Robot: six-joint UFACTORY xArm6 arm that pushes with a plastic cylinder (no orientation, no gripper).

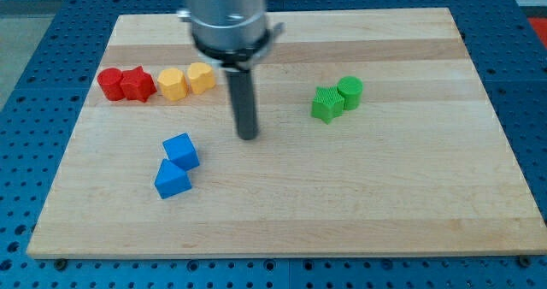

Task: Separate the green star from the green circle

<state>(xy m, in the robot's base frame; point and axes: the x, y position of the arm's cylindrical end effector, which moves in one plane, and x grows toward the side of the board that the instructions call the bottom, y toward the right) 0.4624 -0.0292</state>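
1. The desk (427,203) is carrying the green pair toward the view's right of my tip (247,136).
2. The rod is carrying no jaws, so nothing is being held; my tip is standing well apart from the green star (326,104).
3. The green star is touching the green circle (349,91), sitting at its lower left; the pair's long axis is rising toward the view's upper right.
4. Risk, as a judgement: a push along that axis is likely driving both blocks together, leaving them joined.
5. The star's own pointing direction cannot be made out.
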